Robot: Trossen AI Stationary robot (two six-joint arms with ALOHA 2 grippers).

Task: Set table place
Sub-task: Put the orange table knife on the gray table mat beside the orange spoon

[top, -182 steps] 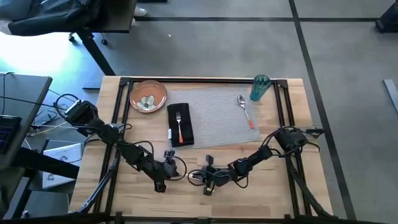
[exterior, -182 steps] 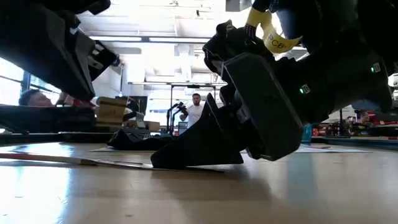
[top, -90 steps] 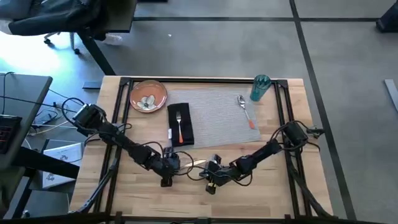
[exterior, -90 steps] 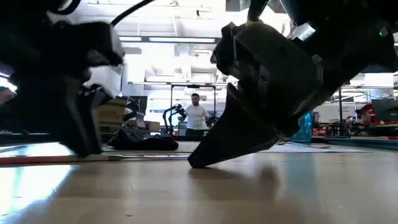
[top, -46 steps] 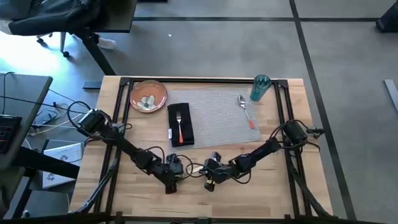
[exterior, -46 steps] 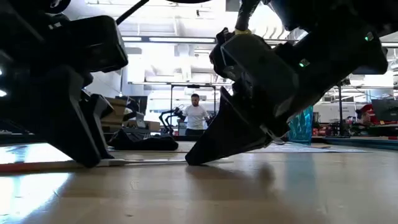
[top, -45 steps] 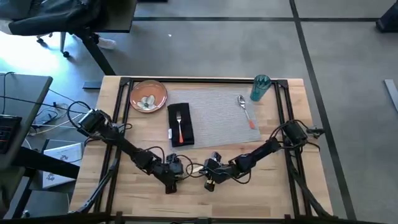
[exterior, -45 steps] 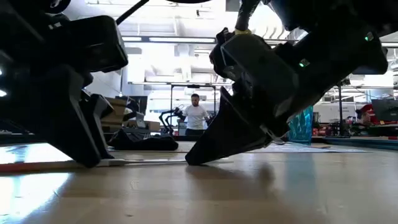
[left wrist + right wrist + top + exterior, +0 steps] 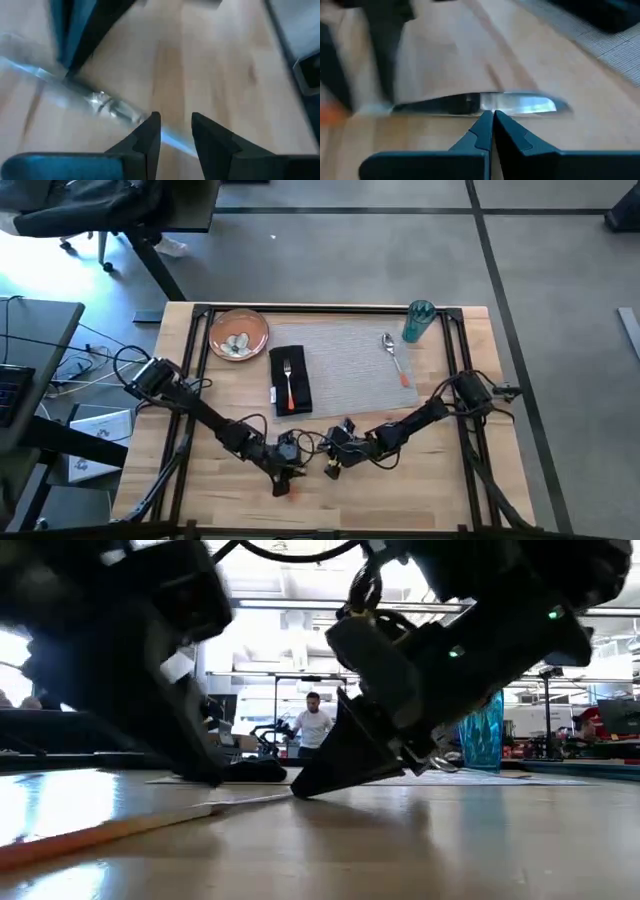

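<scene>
A knife [image 9: 150, 821] with an orange handle lies flat on the bare wood of the table [image 9: 420, 480], in front of the grey placemat [image 9: 350, 370]. Its handle end [image 9: 290, 491] points toward the near edge. My left gripper [image 9: 287, 472] is low over it, open, with the knife [image 9: 105, 105] running between its fingers. My right gripper [image 9: 331, 464] is shut, its tips down at the blade [image 9: 520, 102]. A black napkin [image 9: 290, 385] carrying a fork [image 9: 289, 378], a spoon [image 9: 394, 355], a teal cup [image 9: 418, 320] and an orange-brown plate [image 9: 238, 335] lie farther back. My left gripper's open fingers [image 9: 150, 132] stand on either side of the knife, coming down at a slant; I cannot tell whether they touch it. My right gripper's shut fingertips [image 9: 492, 120] meet the long edge of the blade [image 9: 490, 107] from the side, slanting down, and the knife stays flat on the table.
The black rail frame [image 9: 200, 310] edges the table. The fork lies on the napkin at the placemat's left end; the spoon lies on the placemat's right part. Bare wood stretches along the near edge [image 9: 400, 500]. A person stands far off in the room [image 9: 316, 725].
My left gripper has gone toward the table's right and near edge, closing on my right gripper. The knife has turned about on the table: its orange handle has swung toward the near edge, while the blade end has stayed by my right gripper.
</scene>
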